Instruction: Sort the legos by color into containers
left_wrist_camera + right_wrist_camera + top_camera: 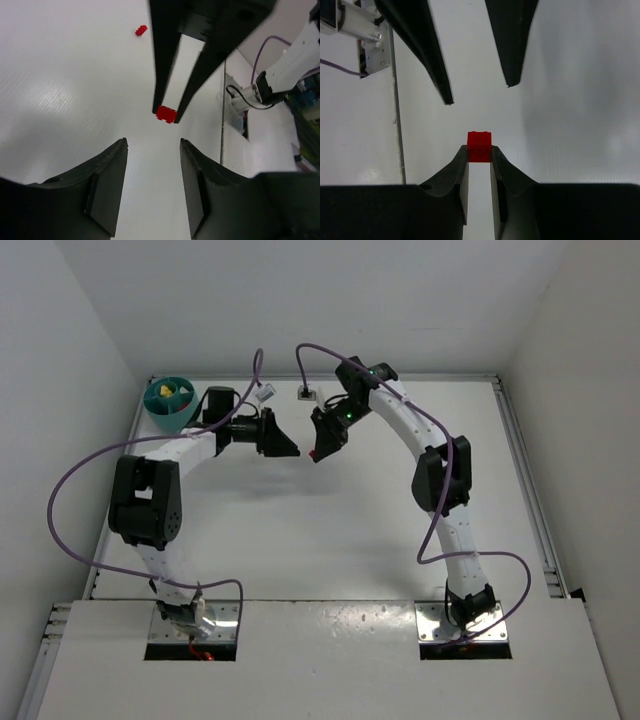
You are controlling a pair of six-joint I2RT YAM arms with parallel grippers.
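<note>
My right gripper (479, 151) is shut on a small red lego (479, 145) and holds it above the white table. In the top view the right gripper (317, 451) faces my left gripper (292, 449) tip to tip near the table's middle back. My left gripper (152, 145) is open and empty; the held red lego (166, 114) shows just beyond its fingertips. Another red lego (141, 30) lies on the table farther off. The teal bowl (183, 412) stands at the back left corner with yellow pieces (165, 393) in one compartment.
Two small white objects (265, 393) (307, 393) are mounted on the grippers. Purple cables (70, 490) loop round both arms. White walls close in the table's left, back and right. The right arm's base plate (235, 102) shows in the left wrist view.
</note>
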